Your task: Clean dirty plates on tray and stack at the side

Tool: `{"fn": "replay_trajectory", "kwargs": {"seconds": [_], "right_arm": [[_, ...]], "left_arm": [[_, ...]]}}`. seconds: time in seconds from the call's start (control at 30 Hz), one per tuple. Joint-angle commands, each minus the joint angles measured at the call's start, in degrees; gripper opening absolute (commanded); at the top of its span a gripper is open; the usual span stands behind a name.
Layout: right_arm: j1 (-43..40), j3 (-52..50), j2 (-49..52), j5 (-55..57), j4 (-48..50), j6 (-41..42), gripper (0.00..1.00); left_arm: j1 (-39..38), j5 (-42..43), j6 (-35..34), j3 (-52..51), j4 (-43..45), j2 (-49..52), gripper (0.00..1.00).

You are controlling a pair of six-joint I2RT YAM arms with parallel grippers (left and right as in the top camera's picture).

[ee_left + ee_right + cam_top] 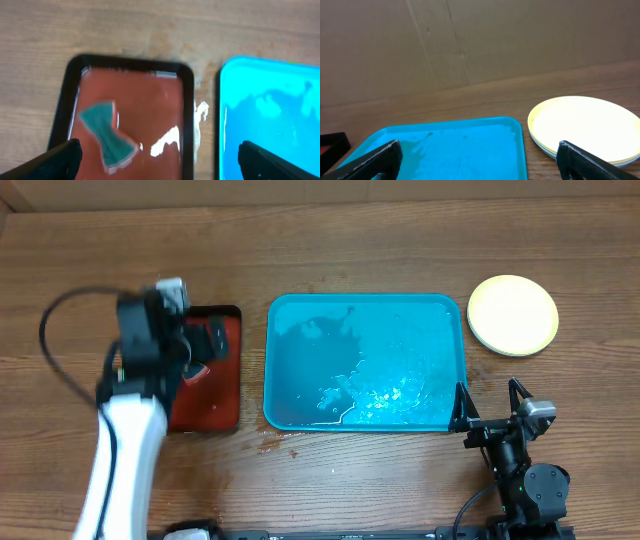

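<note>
Only right wrist: plates [582, 122] in stack.

tray [420, 320] bright blue | plates [513, 315] pale yellow | small tray [150, 102] dark red

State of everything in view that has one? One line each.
blue tray: wet, water pooled, no plates on it
plates: stacked on the table right of the blue tray, top one free of smears
dark red tray: holds the sponge
sponge: lying flat, not held
left hand: open, empty, above the dark red tray
right hand: open, empty, by the blue tray's near right corner
</note>
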Motion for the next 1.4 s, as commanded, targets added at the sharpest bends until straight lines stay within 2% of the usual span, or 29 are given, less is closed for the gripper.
{"fn": "replay_trajectory", "kwargs": {"seconds": [0.0, 0.1, 0.3, 0.63, 0.8, 0.93, 1.37], "right_arm": [[0.2, -0.6, -0.6, 0.6, 0.3, -0.2, 1.00], [0.2, -0.6, -0.6, 0.6, 0.3, -0.2, 1.00], [0.2, -0.6, -0.6, 0.6, 0.3, -0.2, 1.00], [0.2, -0.6, -0.6, 0.6, 0.3, -0.2, 1.00], [0.2, -0.6, -0.6, 0.6, 0.3, -0.2, 1.00], [0.2, -0.6, -0.6, 0.6, 0.3, -0.2, 1.00], [0.2, -0.6, -0.6, 0.6, 0.3, -0.2, 1.00]], "left_arm": [[0.2, 0.0, 3.0, -12.3, 6.3, -12.6, 1.00], [0.2, -0.1, 3.0, -24.2, 15.8, -25.6, 1.00], [0.2, -0.1, 3.0, -38.1, 23.2, -43.9, 1.00], [0.2, -0.1, 3.0, -52.0, 34.9, -59.1, 1.00], [0.2, -1.3, 3.0, -52.2, 31.4, -64.8, 1.00], [0.2, -4.1, 3.0, -52.2, 22.2, -69.5, 1.00], [0.2, -3.5, 3.0, -52.2, 22.7, -71.6, 1.00]]}}
